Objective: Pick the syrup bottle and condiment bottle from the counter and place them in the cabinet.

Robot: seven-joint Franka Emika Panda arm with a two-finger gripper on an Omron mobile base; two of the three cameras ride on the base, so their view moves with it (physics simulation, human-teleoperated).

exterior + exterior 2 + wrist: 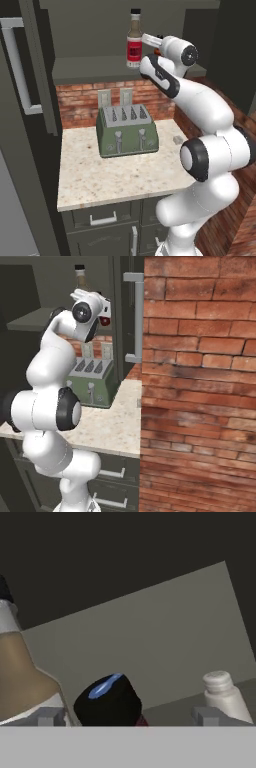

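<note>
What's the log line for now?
tool open, straddling black round cap | brown-liquid red-label glass bottle upright on dark grey-green cabinet shelf

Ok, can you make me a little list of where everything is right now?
bottle: upright on the cabinet shelf, brown liquid, red label, black cap
second bottle: black cap between the finger tips, in the hand view
gripper: up at the shelf, grip unclear
toaster: green, on the counter by the brick wall
cabinet door: open
</note>
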